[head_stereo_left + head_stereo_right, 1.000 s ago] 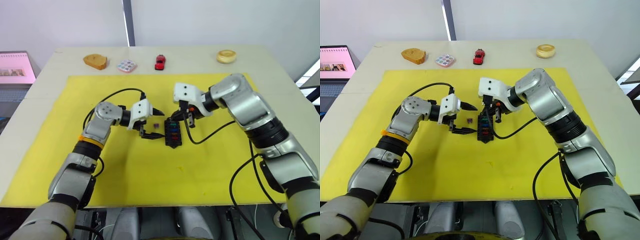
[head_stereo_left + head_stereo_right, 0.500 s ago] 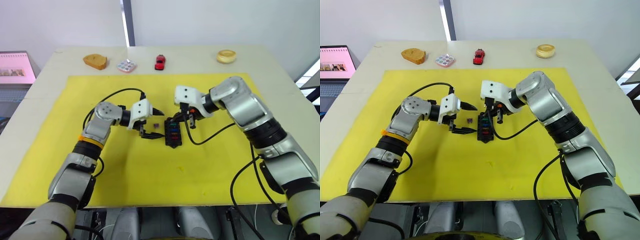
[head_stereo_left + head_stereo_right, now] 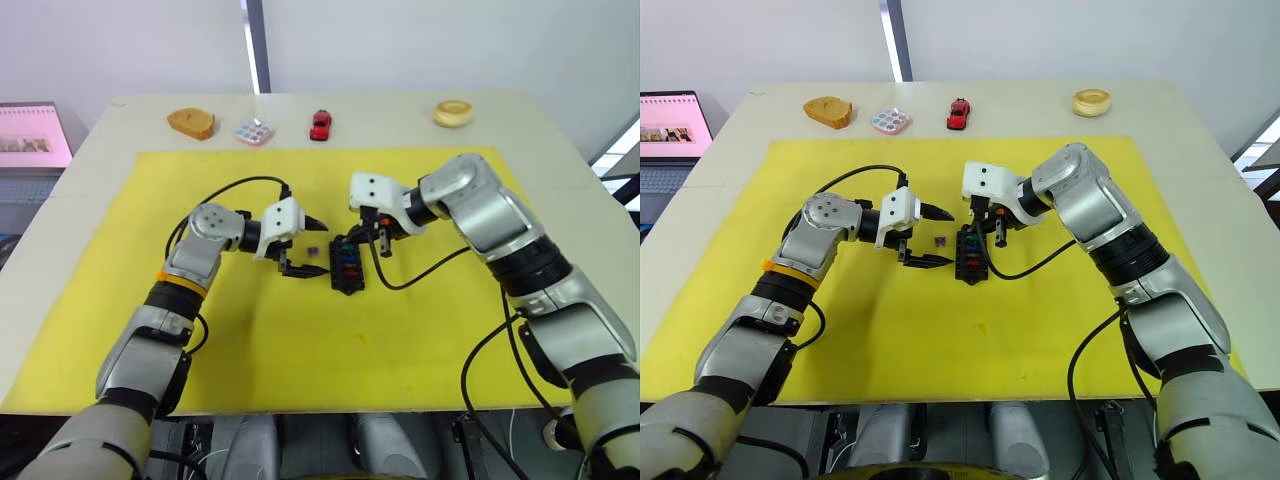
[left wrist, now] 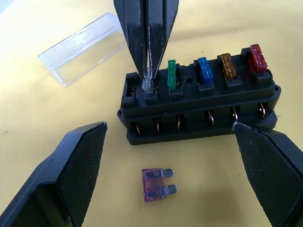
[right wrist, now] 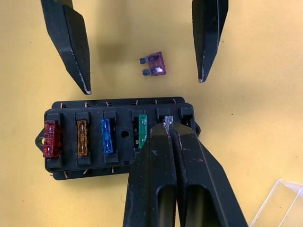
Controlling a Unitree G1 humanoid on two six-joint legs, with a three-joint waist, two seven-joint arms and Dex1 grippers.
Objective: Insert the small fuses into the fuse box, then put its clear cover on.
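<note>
1. Fuses: six counted. Red (image 5: pixel 51 138), brown (image 5: pixel 82 137), blue (image 5: pixel 107 135) and green (image 5: pixel 142 130) stand seated in one row of the box. A clear-grey one (image 4: pixel 148 84) is at the slot between the green and the empty end slot. A purple one (image 4: pixel 156 184) lies flat on the yellow mat (image 3: pixel 300 350), just beside the box.
2. Box (image 4: pixel 199 111): one, black, rectangular, on the mat near the table's (image 3: pixel 560 130) middle.
3. Cover (image 4: pixel 83 47): one, transparent, lying on the mat near the box, apart from it.
4. Right hand (image 5: pixel 169 124): fingers closed tight on the clear-grey fuse, at the slot beside the green.
5. Left hand (image 3: pixel 303 246): fingers spread wide, holding nothing, either side of the purple fuse.
</note>
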